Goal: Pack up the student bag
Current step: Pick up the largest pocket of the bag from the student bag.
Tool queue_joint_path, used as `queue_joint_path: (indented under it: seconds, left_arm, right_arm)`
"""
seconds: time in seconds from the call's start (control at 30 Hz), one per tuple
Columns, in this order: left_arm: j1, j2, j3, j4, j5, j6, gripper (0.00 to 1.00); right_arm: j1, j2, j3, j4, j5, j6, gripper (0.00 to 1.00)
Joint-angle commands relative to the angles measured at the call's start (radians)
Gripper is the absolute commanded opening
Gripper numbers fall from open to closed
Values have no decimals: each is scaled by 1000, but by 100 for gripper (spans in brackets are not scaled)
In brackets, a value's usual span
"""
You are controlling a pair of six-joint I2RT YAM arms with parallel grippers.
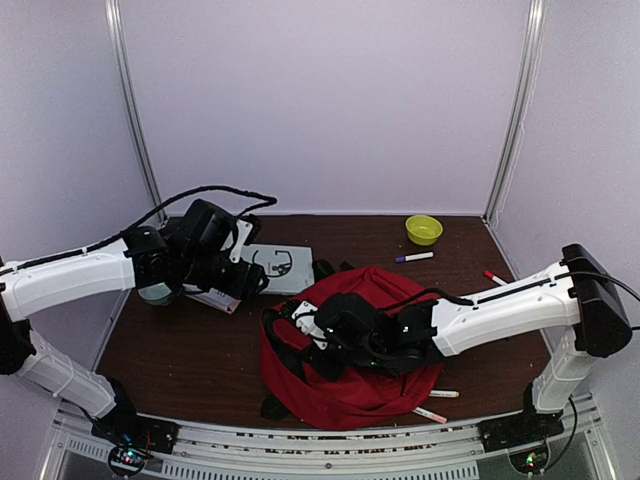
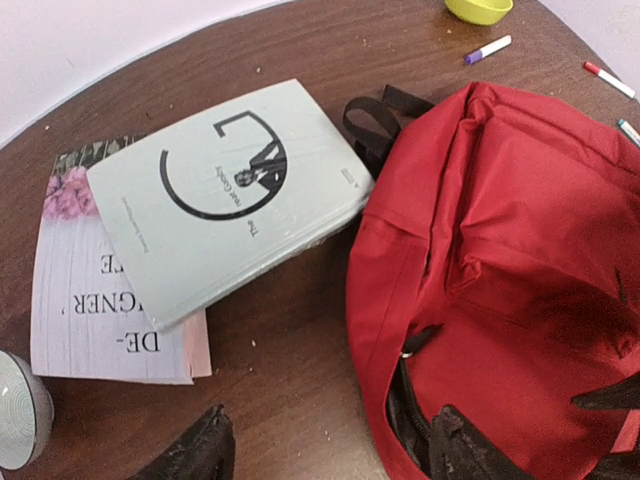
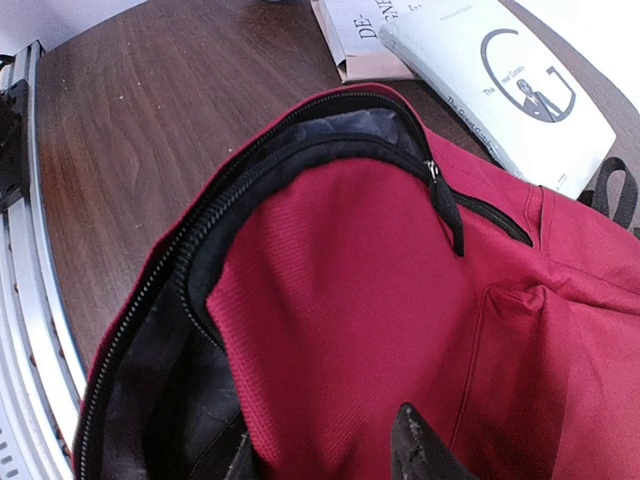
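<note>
Bag (image 1: 350, 400) partly hidden, lower book (image 2: 90, 310) half-covered

A pale grey book (image 2: 225, 200) overlaps a floral-covered book (image 2: 100, 310); a yellow bowl (image 2: 478, 8) and purple marker (image 2: 488, 49) lie apart.

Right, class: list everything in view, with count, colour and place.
student bag: one, red, centre-right of table, main zip open
pale book: one, grey-green, left of bag, partly on floral book
floral book: one, white and pink, under pale book
small bowl: one, yellow-green, far right
grey dish: one, ribbed, left edge
purple-capped marker: one, white, near the bowl
red-capped marker: one, white, right edge
other markers: at least two, whitish, by bag's near right side
table: one, dark brown
left hand: one, black, open, above table near books
right hand: one, black, over bag's opening, grip unclear
</note>
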Motion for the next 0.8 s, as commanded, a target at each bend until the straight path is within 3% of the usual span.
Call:
queue_joint_path:
  seconds: [0.0,0.2,0.6,0.77]
  left_arm:
    - [7,-77,-80,-6,-20,-42,69]
    - [2,-146,-156,-2,-15,-86,68]
    - [-135,-209,-203,64,-28,-49,63]
    - [-155,-227,-222,140,29,25,59]
  right_arm:
    - [-5,-59,-43,-57,29,36,44]
    - [1,-143,-147,-71,-18,115,47]
    - [6,-145,-195,20,-68,147,2]
    - [4,-154,-180,18,-54,115,0]
